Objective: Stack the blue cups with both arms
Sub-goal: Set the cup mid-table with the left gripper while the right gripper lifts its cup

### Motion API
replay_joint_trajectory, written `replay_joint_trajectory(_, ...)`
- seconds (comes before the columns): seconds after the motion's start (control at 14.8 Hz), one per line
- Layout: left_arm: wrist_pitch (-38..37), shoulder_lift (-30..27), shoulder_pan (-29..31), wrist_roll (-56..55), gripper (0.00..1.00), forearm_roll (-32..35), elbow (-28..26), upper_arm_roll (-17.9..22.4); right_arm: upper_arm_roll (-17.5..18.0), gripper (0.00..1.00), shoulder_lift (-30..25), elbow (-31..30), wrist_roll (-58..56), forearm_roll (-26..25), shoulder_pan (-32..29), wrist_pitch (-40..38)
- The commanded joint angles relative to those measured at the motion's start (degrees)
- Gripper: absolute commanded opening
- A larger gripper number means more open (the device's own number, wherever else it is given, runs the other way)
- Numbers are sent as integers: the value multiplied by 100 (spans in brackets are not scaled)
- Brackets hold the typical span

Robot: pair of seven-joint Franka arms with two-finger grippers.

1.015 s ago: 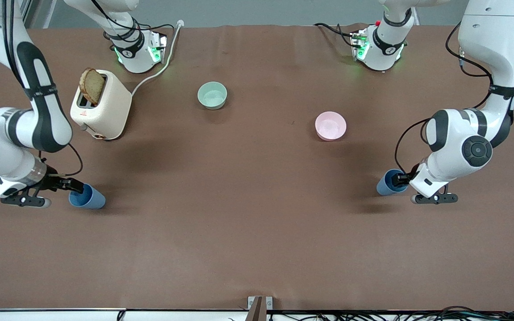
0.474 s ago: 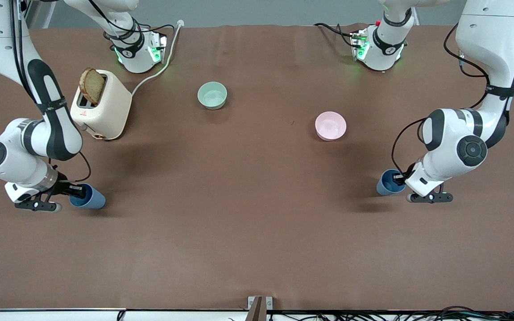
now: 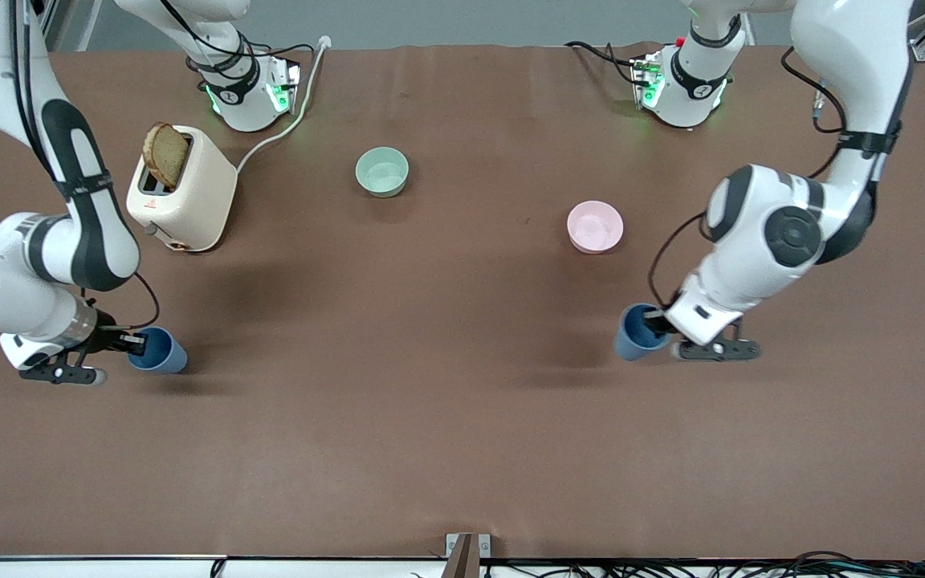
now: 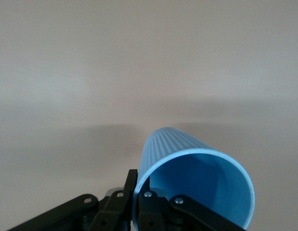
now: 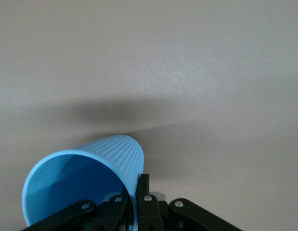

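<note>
Left gripper and right gripper each pinch a blue cup's rim

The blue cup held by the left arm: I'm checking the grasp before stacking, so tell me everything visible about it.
The blue cup is a small matte blue tapered tumbler with a finely ribbed outer wall, no handle, and an empty inside. The left gripper is shut on its rim, one finger inside and one outside. It hangs tilted over bare table, casting a shadow beneath, toward the left arm's end.
</note>
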Motion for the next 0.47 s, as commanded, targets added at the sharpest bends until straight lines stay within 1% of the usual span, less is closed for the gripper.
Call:
replay_joint_trajectory(0.0, -214, 405, -830, -1246, 0, 6, 595, -64, 28, 7, -1068, -173, 84, -33, -18, -860)
replay_joint_trajectory(0.2, -214, 1011, -1701, -2556, 0, 120, 1095, -38, 28, 7, -1657, 46, 84, -68, -27, -1817)
replay_joint_trajectory(0.27, -214, 1196, -1904, -2873, 0, 173, 1236, -29, 28, 6, -1816, 134, 93, -68, -27, -2125)
replay_joint_trajectory(0.41, -205, 1557, -2221, -3253, 0, 365, 1421, -29, 19, 4, -2141, 179, 119, -103, -36, -2470)
